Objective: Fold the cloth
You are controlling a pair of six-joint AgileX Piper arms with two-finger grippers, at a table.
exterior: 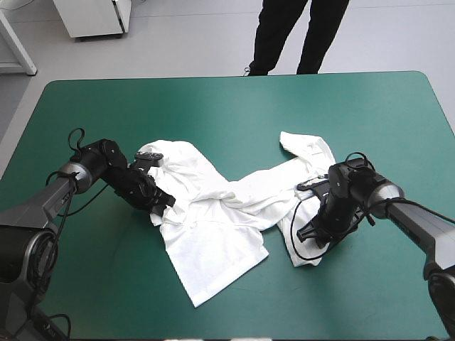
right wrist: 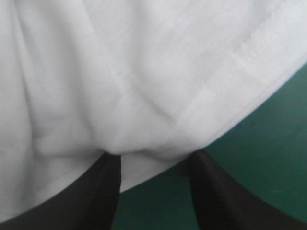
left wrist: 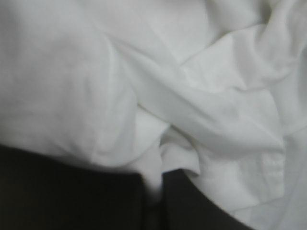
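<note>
The white T-shirt (exterior: 213, 220) lies crumpled and twisted across the middle of the teal-green table (exterior: 234, 114), with one part stretching toward the right arm. At the shirt's left edge my left gripper (exterior: 162, 202) is low on the cloth. In the left wrist view its black fingers (left wrist: 72, 196) are all but shut, with a fold of the T-shirt (left wrist: 192, 96) pinched between them. Over the shirt's right end my right gripper (exterior: 313, 234) points down. Its fingers (right wrist: 96, 191) stand apart, and the hemmed edge of the T-shirt (right wrist: 144, 86) lies bunched between their tips.
Bare teal-green cover surrounds the shirt, widest toward the far edge (exterior: 234, 77) and at the front right (exterior: 370, 298).
</note>
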